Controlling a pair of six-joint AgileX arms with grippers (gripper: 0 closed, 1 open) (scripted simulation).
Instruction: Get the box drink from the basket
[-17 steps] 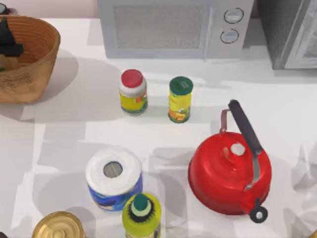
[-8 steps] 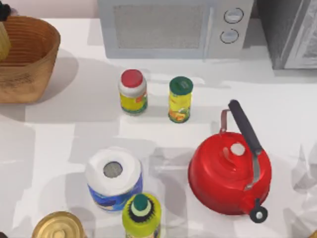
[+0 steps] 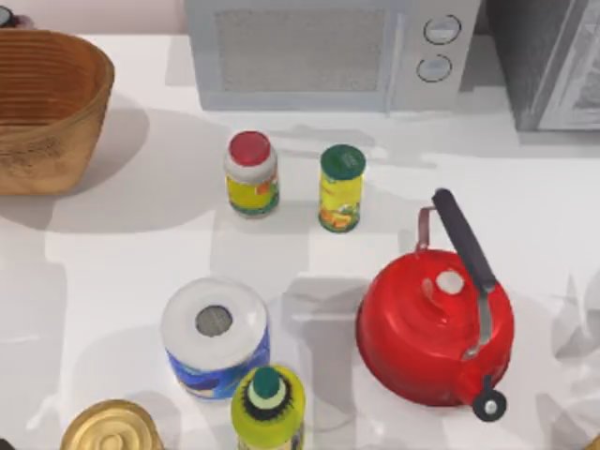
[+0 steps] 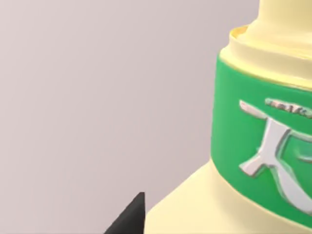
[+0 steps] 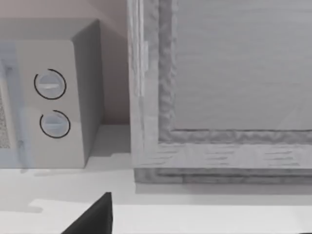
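Top view
Basket: the large round woven wicker basket, light brown with ribbed sides, stands at the far left of the white surface; its inside shows bare weave.
Microwave: a pale grey microwave with two round dials stands at the back, with a grey framed cabinet to its right.
Jar: a yellow-label jar with a red lid stands upright in front of the microwave.
Can: a yellow can with a dark green lid stands just right of the jar, apart from it.
Kettle: a red round kettle with a dark handle sits toward the right.
Paper roll: a white paper roll in a blue wrapper stands at the front left.
Bottle: a lime-yellow bottle with a dark green cap is just in front of the roll.
Tin: a gold-lidded tin is at the front edge.

Left wrist view
Box drink: the slim pale cream-yellow drink carton with its green band sits very close against a plain pale background.
Left claw: a dark fingertip edge is beside the carton; whether the claw is clenched on it I cannot tell.

Right wrist view
Right claw: a dark fingertip corner is above the surface, facing the microwave dials and cabinet; its state I cannot tell.
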